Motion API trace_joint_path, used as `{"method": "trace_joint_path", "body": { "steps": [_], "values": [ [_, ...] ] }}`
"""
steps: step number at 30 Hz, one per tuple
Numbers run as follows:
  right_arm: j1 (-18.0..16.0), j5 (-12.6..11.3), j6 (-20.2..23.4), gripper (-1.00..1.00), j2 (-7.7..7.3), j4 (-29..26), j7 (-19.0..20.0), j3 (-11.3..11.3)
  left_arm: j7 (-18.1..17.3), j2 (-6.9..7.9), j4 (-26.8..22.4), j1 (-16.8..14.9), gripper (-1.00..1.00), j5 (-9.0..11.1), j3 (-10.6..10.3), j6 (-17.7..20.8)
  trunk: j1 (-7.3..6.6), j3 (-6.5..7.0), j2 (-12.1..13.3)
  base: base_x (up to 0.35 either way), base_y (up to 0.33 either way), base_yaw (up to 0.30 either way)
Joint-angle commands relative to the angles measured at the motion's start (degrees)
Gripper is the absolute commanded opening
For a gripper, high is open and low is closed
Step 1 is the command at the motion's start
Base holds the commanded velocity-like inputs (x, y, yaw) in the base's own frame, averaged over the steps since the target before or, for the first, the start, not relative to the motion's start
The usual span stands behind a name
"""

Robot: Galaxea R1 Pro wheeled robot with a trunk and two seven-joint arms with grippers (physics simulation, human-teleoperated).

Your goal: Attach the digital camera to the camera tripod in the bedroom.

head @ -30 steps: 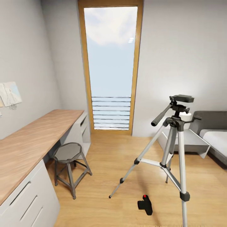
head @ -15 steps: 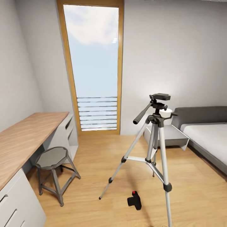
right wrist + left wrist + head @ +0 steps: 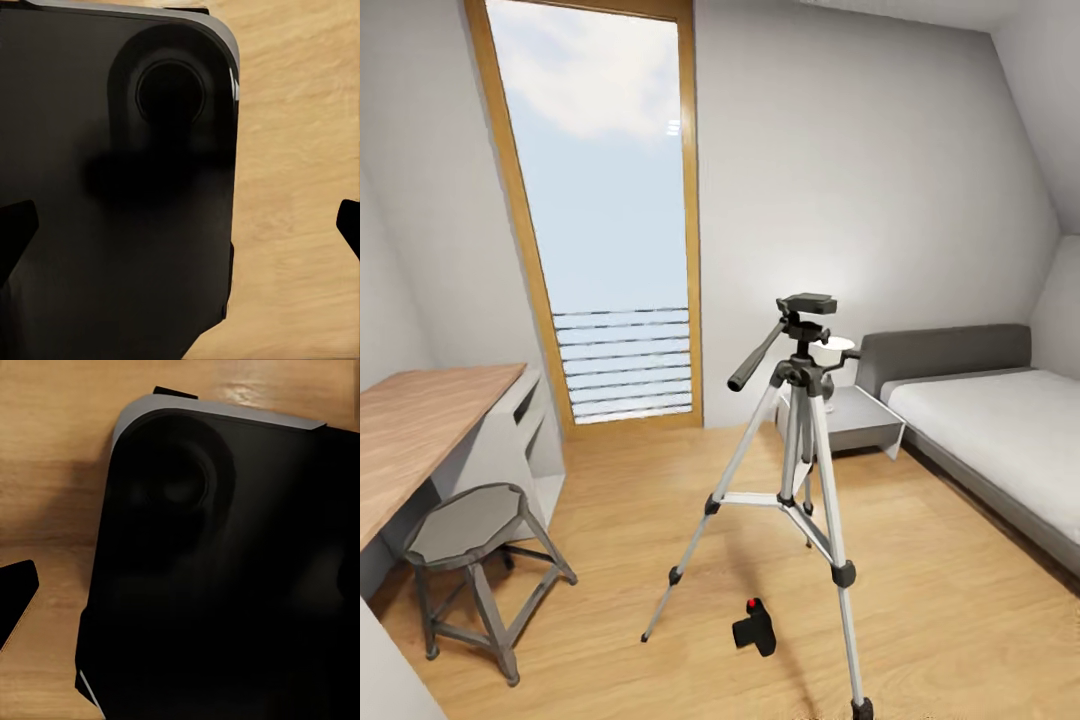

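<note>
Nearest to me, both wrist views look down past a dark, rounded part of my own body onto light wood planks. In the right wrist view two black fingertips (image 3: 16, 225) sit at opposite edges of the picture with only that dark part of my body and floor between them, so my right gripper (image 3: 180, 225) is spread wide and holds nothing. In the left wrist view I catch just one black tip (image 3: 15, 596), so I cannot tell how far my left claw is open; nothing shows in its grasp.

A little ahead on the floor (image 3: 960, 600) lies the digital camera (image 3: 756, 629), black with its red button showing, between two legs of the camera tripod (image 3: 800, 470) and touching neither. The tripod stands upright on three splayed silver legs, its black head bare and its pan handle slanting down toward my left.

I judge the step in hand is closing in on the camera. To do it well I should stop short of the nearest tripod foot, reach down between the legs without brushing them, and grip the body rather than the lens, so its base stays free for the head.

Farther off, a stool (image 3: 470, 525) stands by the desk (image 3: 420, 430). Behind the tripod an open grey bedside unit (image 3: 855, 420) carries something small and white I cannot identify, beside the bed (image 3: 990, 420).
</note>
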Motion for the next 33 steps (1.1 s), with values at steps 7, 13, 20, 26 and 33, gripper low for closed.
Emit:
{"method": "trace_joint_path", "body": {
  "steps": [7,13,20,26,33],
  "values": [
    [-0.01,0.03,-0.17,1.0,0.0,-0.01,-0.01,0.01,0.04,-0.01,0.01,-0.01,1.0,0.29,0.16,-0.17,0.0,-0.04,-0.02,0.0,0.0,-0.285],
    [-0.01,0.03,-0.17,1.0,0.02,-0.01,-0.01,0.01,0.02,-0.01,0.01,-0.01,1.0,0.25,0.16,-0.16,0.0,-0.04,-0.02,0.0,0.0,-0.284],
    [-0.01,0.03,-0.17,1.0,0.06,-0.01,-0.01,0.01,-0.01,-0.01,0.01,-0.01,1.0,0.28,0.16,-0.16,0.0,-0.04,-0.02,0.0,0.0,-0.283],
    [-0.01,0.03,-0.17,1.0,0.08,-0.01,-0.01,0.01,-0.02,-0.01,0.01,-0.01,1.0,0.29,0.16,-0.12,0.0,-0.04,-0.02,0.0,0.0,-0.282],
    [-0.01,0.03,-0.17,1.0,0.08,-0.01,-0.01,0.01,-0.02,-0.01,0.01,-0.01,1.0,0.24,0.16,-0.11,0.0,-0.04,-0.02,0.0,0.0,-0.281]
  ]
}}
